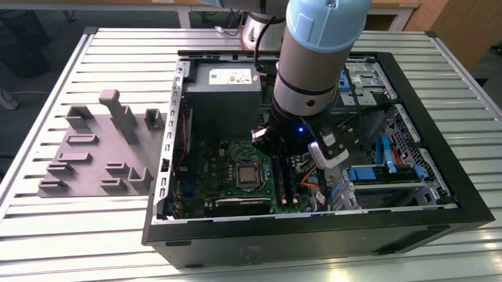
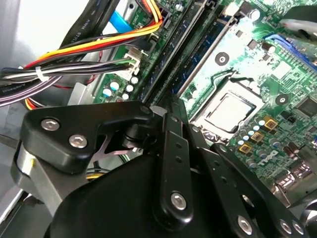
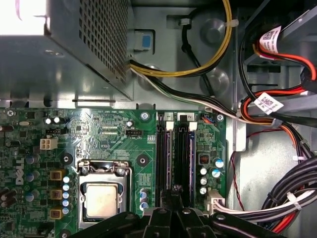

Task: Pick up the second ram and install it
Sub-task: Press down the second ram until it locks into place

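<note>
My gripper (image 2: pixel 167 106) is shut, low inside the open computer case (image 1: pixel 439 211), its tips at one end of the black memory slots (image 3: pixel 174 153) beside the processor socket (image 3: pixel 101 198). In both wrist views two dark sticks (image 2: pixel 195 44) stand side by side in those slots. I cannot tell which of them is the second ram, nor which one the fingertips (image 3: pixel 173 192) touch. In the exterior view the arm (image 1: pixel 318 64) hides the fingers, and the slots (image 1: pixel 287 187) run out below it.
A grey fixture tray (image 1: pixel 102 147) lies on the slatted table at the exterior view's left. Bundles of coloured cables (image 2: pixel 89 44) and black cables (image 3: pixel 292 188) run close beside the slots. The power supply box (image 1: pixel 223 88) and drive bays (image 1: pixel 392 173) crowd the case.
</note>
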Action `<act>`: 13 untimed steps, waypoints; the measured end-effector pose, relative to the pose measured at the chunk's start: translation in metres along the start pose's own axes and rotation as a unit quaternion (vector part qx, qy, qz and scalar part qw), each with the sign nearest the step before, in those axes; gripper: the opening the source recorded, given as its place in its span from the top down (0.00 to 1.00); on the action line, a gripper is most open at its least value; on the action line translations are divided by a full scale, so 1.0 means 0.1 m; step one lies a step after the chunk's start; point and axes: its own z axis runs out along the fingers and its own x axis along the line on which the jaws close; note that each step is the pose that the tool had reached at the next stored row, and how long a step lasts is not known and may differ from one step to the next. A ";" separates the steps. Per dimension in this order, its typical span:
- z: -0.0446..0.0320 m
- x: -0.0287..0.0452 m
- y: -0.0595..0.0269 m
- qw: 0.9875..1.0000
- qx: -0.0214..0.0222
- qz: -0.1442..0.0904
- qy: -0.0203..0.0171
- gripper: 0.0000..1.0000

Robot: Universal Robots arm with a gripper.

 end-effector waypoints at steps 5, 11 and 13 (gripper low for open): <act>-0.115 0.002 0.004 1.000 0.000 0.000 0.000 0.89; -0.167 0.003 0.005 1.000 0.000 0.000 0.000 0.89; -0.170 0.003 0.005 1.000 0.000 0.000 0.000 0.89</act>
